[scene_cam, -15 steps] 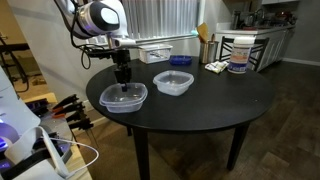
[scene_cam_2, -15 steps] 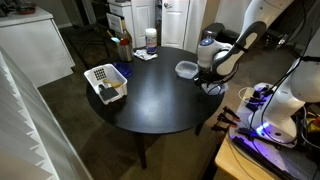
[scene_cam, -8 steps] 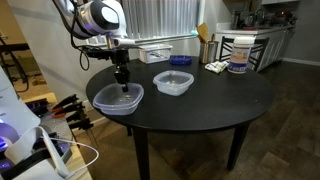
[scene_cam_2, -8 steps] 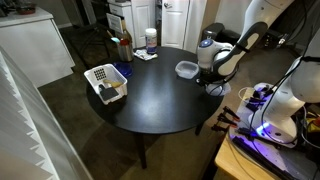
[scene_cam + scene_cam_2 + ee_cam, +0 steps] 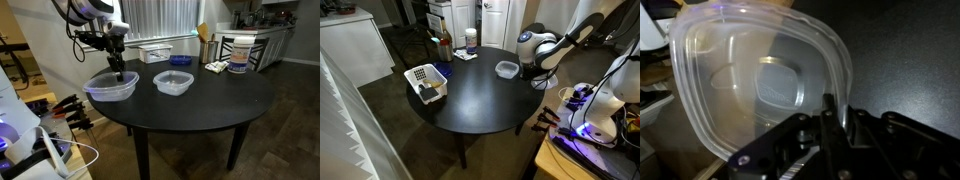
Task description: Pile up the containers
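At the edge of the round black desk [image 5: 205,108] nearest the arm [image 5: 92,12], the wider container [image 5: 112,87] hangs from the jaws, which are closed on its rim. The wrist view shows the thin clear wall pinched between the dark fingers [image 5: 828,112], with the empty tub spreading away from them. In an exterior view it seems to ride just clear of the desk and a little tilted, though the angle is too flat to be sure its far side is off the surface. The smaller container [image 5: 173,83] stands upright and empty on the desk, near the held one but not touching it. The white bucket [image 5: 238,53] stands well apart on the far side and looks to have no part in this. I judge the step in hand to be the carry: one tub is grasped and the stacking is not yet done. The next move calls for bringing the held tub sideways over the smaller one, levelling it, centring it over the other's rim and lowering gently. A one-sided rim grip lets a light tub swing or settle crooked.
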Available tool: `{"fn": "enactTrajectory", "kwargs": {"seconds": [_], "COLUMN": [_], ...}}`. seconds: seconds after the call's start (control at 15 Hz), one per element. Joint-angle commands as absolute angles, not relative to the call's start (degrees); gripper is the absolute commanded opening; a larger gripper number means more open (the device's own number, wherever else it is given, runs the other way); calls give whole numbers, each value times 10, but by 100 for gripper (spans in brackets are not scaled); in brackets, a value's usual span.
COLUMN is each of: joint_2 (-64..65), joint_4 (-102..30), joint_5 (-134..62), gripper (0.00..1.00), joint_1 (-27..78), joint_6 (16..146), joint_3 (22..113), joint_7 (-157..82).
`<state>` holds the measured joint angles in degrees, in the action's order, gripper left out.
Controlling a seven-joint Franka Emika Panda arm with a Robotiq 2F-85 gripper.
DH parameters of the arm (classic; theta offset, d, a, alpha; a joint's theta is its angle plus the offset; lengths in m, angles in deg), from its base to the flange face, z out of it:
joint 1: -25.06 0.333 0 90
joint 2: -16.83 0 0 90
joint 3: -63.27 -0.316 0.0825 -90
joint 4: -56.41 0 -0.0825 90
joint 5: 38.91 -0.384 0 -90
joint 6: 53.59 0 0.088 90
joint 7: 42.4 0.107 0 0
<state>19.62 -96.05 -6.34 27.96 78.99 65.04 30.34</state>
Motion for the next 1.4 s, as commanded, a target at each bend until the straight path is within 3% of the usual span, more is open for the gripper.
{"fn": "enactTrajectory", "kwargs": {"seconds": [0.0,0.73,1.33], "joint_2": [258,245,132], "joint_4": [-977,-905,-801], "joint_5": [-1,204,64], "gripper": [1,1,1], "joint_1": [276,250,211], "joint_6": [766,837,1040], "joint_3": [616,623,693], "joint_7": [298,194,-178]}}
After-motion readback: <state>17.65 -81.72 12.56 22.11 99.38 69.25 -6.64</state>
